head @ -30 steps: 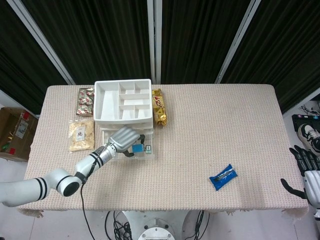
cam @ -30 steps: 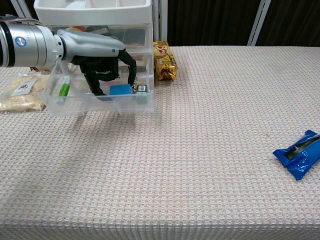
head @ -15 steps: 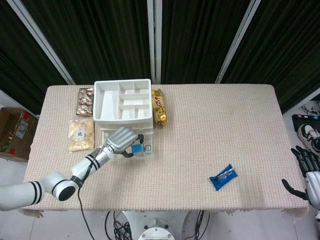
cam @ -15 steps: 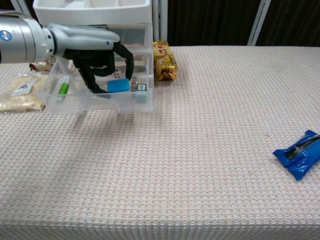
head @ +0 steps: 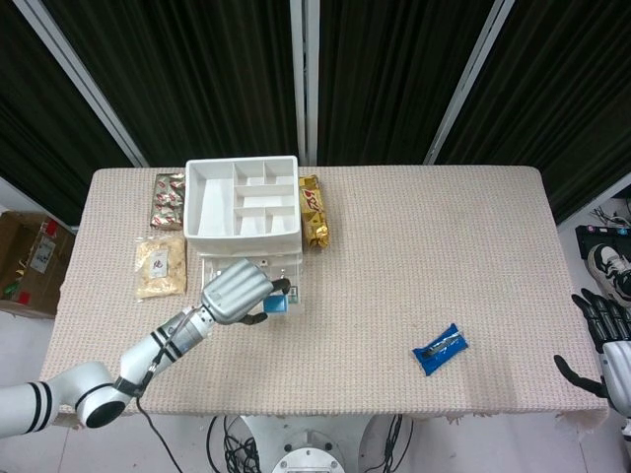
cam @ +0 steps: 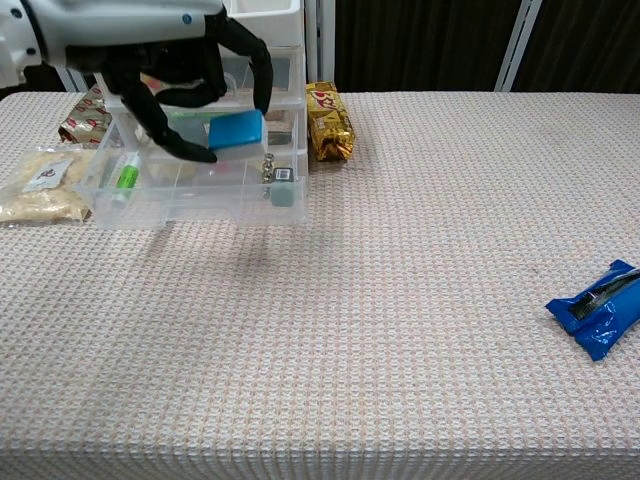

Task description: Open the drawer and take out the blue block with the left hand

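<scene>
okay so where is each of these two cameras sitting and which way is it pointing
Head view: high above the near edge, looking steeply down on the whole table; shows the left hand, its arm, and the right hand off the table's right end.
Chest view: low at the near edge, looking across the tabletop; shows only the left hand.
Shared: the left hand holding the blue block above the open drawer, and the blue packet.

One blue block [cam: 236, 130], one open drawer [cam: 195, 200], one white tray [head: 243, 200], one blue packet [head: 440, 349], two snack packs at the far left, two hands.
</scene>
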Tool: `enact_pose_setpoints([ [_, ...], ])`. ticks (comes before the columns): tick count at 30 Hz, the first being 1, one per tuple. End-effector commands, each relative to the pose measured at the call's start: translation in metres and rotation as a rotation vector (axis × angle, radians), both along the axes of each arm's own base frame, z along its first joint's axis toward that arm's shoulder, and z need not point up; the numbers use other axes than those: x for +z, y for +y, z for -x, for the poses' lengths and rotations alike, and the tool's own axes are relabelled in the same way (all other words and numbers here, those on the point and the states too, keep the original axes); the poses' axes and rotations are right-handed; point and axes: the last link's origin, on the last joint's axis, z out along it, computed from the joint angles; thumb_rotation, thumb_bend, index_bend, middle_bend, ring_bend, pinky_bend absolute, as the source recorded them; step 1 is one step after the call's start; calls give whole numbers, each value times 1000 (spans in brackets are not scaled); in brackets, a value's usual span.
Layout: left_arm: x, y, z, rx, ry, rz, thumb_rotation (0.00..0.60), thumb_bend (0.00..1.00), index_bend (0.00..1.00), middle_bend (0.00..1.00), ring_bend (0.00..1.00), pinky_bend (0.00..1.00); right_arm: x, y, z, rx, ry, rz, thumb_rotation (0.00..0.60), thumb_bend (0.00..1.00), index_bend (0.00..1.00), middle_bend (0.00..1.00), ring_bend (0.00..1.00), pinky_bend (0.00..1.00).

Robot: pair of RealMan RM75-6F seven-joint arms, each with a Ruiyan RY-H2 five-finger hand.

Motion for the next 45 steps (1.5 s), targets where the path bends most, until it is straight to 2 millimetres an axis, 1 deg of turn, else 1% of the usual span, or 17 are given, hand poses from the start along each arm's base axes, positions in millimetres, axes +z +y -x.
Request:
enact_pose_setpoints([
  [1,-25,-28,-1,-104,66,68,600,313,478,867,957,1000,0,1,0,1,0,0,600,195,0,7,0,0],
  [6,-56,-37,0,-178,142,96,600,315,466,864,954,1000,1,4,-1,1,0,6,600,195,0,7,0,0],
  [10,-71,-40,2,-218,187,98,600,316,436,859,948,1000,1,6,0,-2,1,7,600,195,0,7,0,0],
  [13,-80,-42,6,-232,217,98,600,305,344,842,939,1000,1,7,0,-4,0,9,600,195,0,7,0,0],
  [15,-81,-41,7,-240,228,82,600,258,271,810,918,1000,1,7,0,-3,-1,9,600,195,0,7,0,0],
  [17,-79,-42,7,-234,218,67,600,195,212,771,888,1000,1,8,-1,-2,0,10,600,195,0,7,0,0],
  [21,-61,-41,8,-189,138,24,600,116,180,671,789,1000,2,8,-2,3,0,14,600,195,0,7,0,0],
  [25,-18,-35,16,-73,-17,-79,600,89,176,605,727,1000,3,8,-3,9,-2,16,600,195,0,7,0,0],
  [27,13,-31,33,39,-105,-146,600,81,182,591,708,994,3,8,-3,11,-5,16,600,195,0,7,0,0],
  [29,42,-27,61,178,-155,-217,600,71,202,568,659,936,4,8,-3,14,-6,12,600,195,0,7,0,0],
  [32,76,-25,107,363,-175,-327,600,63,246,537,589,825,3,6,-3,24,-6,4,600,195,0,7,0,0],
  [34,90,-28,134,447,-164,-388,600,62,259,517,555,767,3,5,-4,32,-7,-2,600,195,0,7,0,0],
  [35,98,-30,154,511,-148,-430,600,62,259,491,524,709,3,3,-5,39,-10,-6,600,195,0,7,0,0],
  [37,109,-39,187,614,-116,-497,600,62,250,420,448,564,2,1,-6,52,-16,-9,600,195,0,4,0,0],
  [39,117,-58,219,696,-55,-563,600,61,230,328,341,378,1,-1,-6,64,-17,-12,600,194,0,0,0,0],
  [41,118,-75,234,741,-32,-592,600,60,219,291,304,325,0,-2,-7,73,-17,-9,600,195,0,0,0,0],
  [45,112,-115,250,784,-35,-627,600,60,216,278,291,303,-4,-3,-9,83,-19,-5,600,195,0,0,0,0],
])
